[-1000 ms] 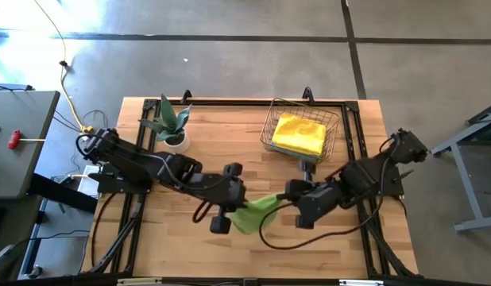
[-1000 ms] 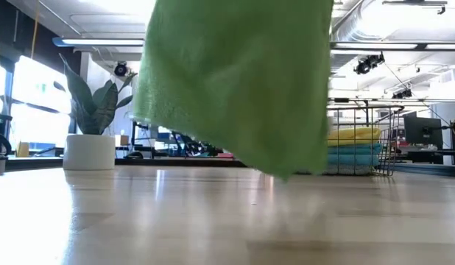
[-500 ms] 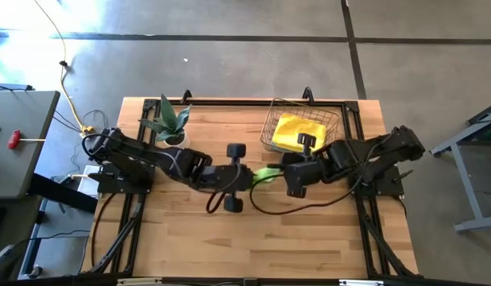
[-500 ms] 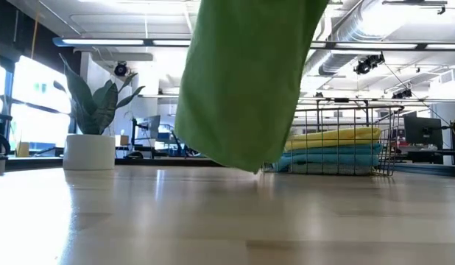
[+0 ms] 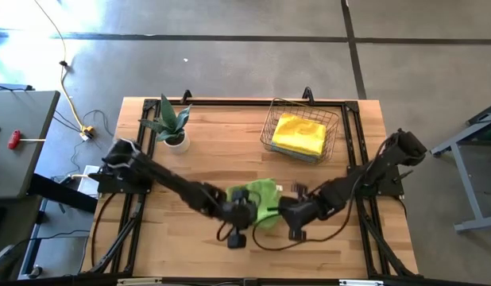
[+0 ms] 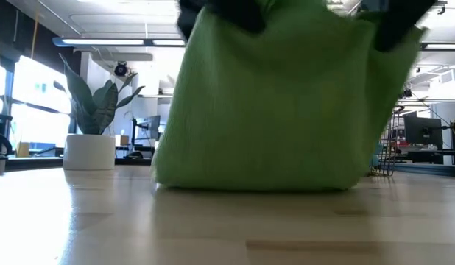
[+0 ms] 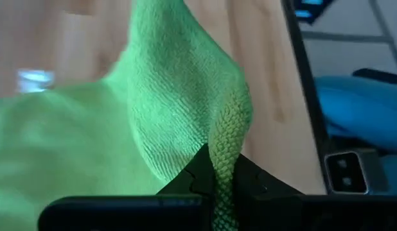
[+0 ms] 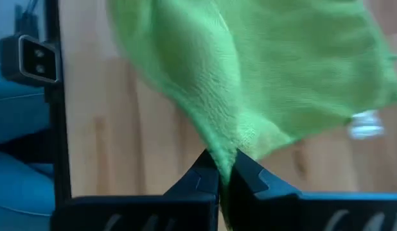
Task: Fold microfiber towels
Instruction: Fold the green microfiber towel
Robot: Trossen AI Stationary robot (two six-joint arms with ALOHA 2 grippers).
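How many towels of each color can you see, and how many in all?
Lime green towel, held by the left gripper and the right gripper: 1
Yellow towel, on top in the wire basket: 1
Blue towel, just an edge peeking out under the yellow one: 1
Total: 3 towels that show. More may be hidden in the stack.

Towel (image 5: 261, 200) betw. both grippers, plant (image 5: 172, 124) behind-left, basket (image 5: 333, 131) behind-right.

Workshop: concrete floor (image 5: 230, 56), exposed ceiling ducts (image 6: 102, 40).
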